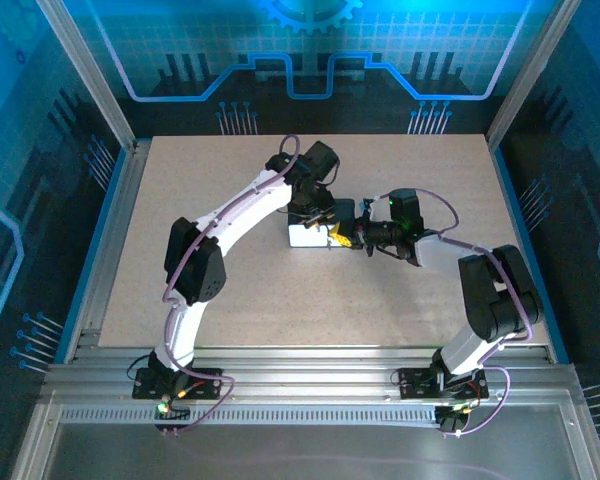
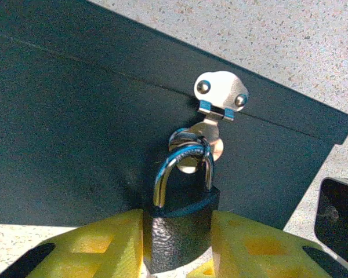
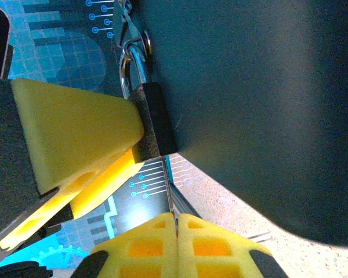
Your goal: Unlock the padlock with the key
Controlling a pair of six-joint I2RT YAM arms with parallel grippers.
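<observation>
Two arms meet at the dark blue metal tin on the speckled beige table! Left gripper clamps the black-bodied, silver-shackled padlock between its yellow pads, the shackle hooked through the tin's shiny riveted hasp. Right gripper is pinched tight on the tiny key, whose thin pale metal tip pokes up right at the padlock's underside. Whether it's in the keyhole, can't tell.
</observation>
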